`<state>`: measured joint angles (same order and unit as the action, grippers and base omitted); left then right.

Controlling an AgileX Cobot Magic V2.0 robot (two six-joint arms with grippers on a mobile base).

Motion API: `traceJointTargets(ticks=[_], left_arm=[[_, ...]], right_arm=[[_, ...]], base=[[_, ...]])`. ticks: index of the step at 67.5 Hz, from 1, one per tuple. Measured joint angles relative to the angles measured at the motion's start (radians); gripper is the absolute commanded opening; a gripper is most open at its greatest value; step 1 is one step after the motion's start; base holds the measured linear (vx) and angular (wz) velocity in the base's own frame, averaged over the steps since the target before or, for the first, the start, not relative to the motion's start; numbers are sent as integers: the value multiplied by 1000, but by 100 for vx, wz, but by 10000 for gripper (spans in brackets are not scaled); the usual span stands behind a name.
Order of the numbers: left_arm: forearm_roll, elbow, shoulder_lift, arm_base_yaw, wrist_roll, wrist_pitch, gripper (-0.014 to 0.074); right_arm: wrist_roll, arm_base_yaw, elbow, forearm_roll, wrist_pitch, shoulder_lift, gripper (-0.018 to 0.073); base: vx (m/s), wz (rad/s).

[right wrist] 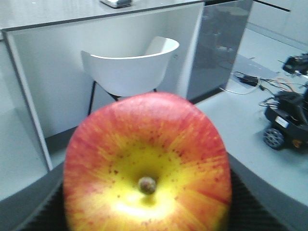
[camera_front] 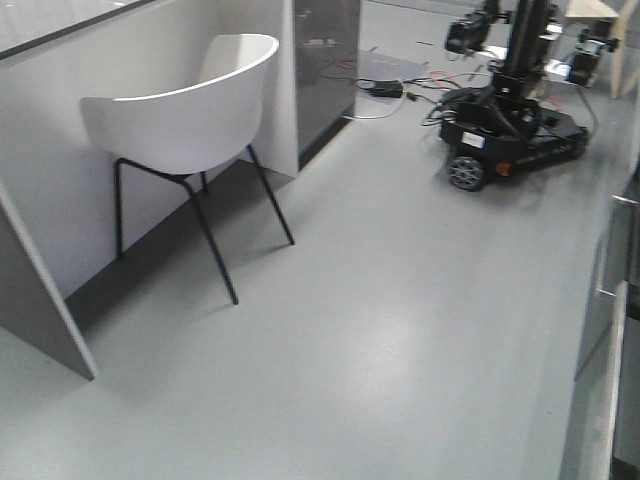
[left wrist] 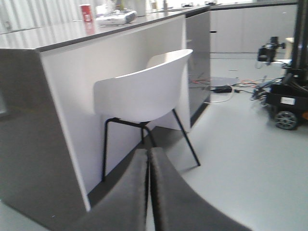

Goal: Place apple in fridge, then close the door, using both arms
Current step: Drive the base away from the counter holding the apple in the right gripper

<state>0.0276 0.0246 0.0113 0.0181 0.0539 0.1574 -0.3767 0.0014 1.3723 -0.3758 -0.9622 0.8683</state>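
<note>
apple (right wrist: 147, 163) | R wrist cam only, held in right pincer (right wrist: 144, 216) | left pincer (left wrist: 148, 185) closed, empty

Chair (camera_front: 190, 115) before counter (camera_front: 50, 150); wheeled robot (camera_front: 510, 125) right, well apart.

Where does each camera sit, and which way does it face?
Exterior front: raised, tilted down over floor, white chair and black wheeled robot; no own body shows.
Left wrist: behind the shut left gripper, facing chair and counter.
Right wrist: behind the right gripper clamping the apple, facing the same chair.
All three share chair and wheeled robot.
</note>
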Motion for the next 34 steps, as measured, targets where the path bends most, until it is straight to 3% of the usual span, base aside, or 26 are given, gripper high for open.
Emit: traceJointTargets(ticks=[34], left_arm=[[0, 0, 0, 0, 0, 0, -6]], right_arm=[[0, 0, 0, 0, 0, 0, 41]], base=[[0, 36]])
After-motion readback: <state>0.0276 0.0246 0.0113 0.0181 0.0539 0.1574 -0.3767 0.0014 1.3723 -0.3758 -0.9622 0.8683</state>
